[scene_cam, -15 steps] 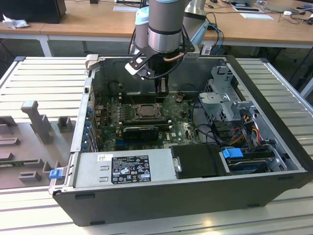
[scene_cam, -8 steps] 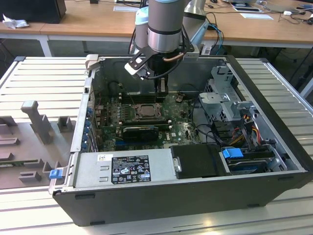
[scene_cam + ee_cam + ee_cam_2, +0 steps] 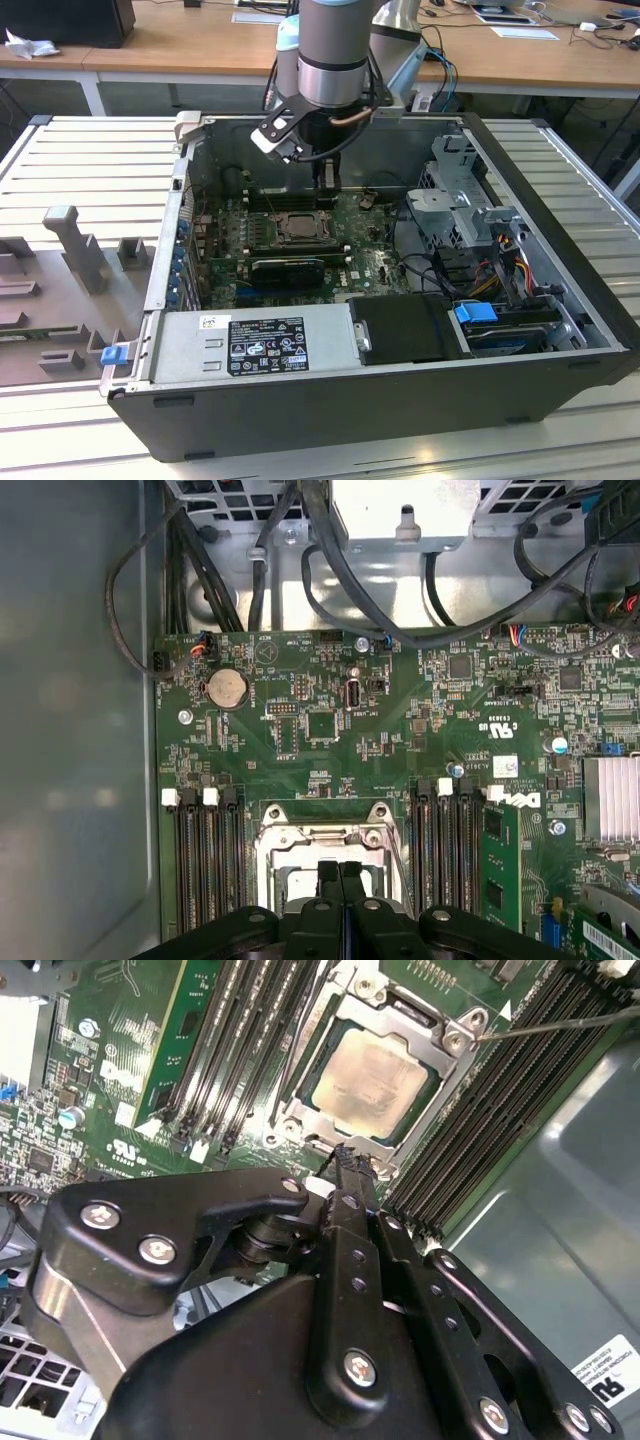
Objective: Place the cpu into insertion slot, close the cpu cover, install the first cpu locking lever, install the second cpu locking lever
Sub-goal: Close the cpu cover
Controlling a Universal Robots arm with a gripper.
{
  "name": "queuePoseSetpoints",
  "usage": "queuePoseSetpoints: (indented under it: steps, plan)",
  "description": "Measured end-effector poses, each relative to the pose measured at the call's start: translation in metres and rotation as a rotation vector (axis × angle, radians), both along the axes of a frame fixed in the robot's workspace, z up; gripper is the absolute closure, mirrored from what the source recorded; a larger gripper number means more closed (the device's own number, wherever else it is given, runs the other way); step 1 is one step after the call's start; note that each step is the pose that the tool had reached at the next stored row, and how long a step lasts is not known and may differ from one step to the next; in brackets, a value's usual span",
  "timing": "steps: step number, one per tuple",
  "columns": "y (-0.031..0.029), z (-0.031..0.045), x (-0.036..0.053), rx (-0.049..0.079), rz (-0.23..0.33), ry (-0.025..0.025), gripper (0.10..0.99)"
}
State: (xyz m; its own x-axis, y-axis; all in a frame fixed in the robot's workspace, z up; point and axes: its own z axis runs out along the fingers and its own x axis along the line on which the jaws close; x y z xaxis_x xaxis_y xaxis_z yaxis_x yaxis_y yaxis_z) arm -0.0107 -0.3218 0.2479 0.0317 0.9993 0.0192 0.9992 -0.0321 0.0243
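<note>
The cpu [image 3: 368, 1082], a pale silver square chip, lies flat in its socket on the green motherboard [image 3: 130, 1050]. The cpu cover [image 3: 432, 1038], a thin silver frame, lies down around the chip. A thin metal locking lever [image 3: 560, 1025] sticks out sideways from one corner of the socket. My gripper [image 3: 346, 1156] hangs just over the socket's edge with its black fingers pressed together and nothing visible between them. In the first wrist view the shut gripper [image 3: 340, 870] sits over the socket frame [image 3: 325, 835]. In the exterior view the gripper [image 3: 326, 182] hovers just behind the socket [image 3: 297, 227].
Black memory slots [image 3: 205, 865] flank the socket on both sides. The open computer case [image 3: 540, 200] walls the work area in. Cables [image 3: 330, 590] run near the drive cage [image 3: 460, 205]. A grey power supply [image 3: 260, 345] lies along the near side, and a black graphics card [image 3: 288, 268] sits in front of the socket.
</note>
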Motion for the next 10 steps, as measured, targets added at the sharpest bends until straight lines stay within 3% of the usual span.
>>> queuePoseSetpoints:
  steps: [10]
  plan:
    - [0.0000,-0.0001,-0.0132,0.000,0.000,0.0000,0.980]
